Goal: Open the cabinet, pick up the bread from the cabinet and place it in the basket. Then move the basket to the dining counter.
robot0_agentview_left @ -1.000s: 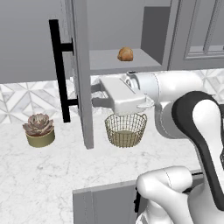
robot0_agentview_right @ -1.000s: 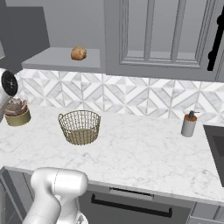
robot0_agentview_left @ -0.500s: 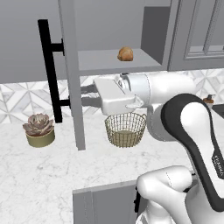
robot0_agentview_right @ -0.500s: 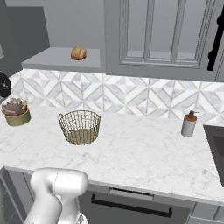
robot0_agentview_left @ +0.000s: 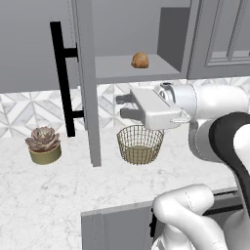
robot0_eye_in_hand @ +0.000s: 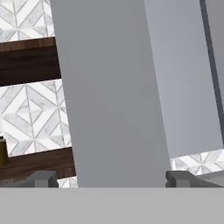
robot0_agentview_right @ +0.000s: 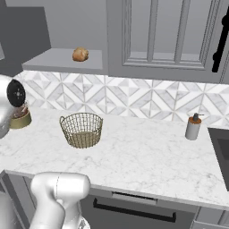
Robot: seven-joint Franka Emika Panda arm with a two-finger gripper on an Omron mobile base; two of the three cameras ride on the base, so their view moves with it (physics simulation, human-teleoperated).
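Grey cabinet door [robot0_eye_in_hand: 113, 96] close up (tiled backsplash [robot0_eye_in_hand: 30, 118] behind)

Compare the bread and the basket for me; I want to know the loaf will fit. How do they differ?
The bread is a small, solid, golden-brown lump; the basket is much wider, see-through tan wire mesh, open at the top. The bread sits up on the shelf of the opened cabinet; the basket stands below on the marble worktop. Both have warm brownish tones, and neither is held.

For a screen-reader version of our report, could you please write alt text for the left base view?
A grey cabinet door with a black bar handle stands swung open, showing a small golden-brown bread on the shelf inside. The white arm's open gripper hangs just right of the door, above a wire basket on the marble worktop; a potted succulent sits left.
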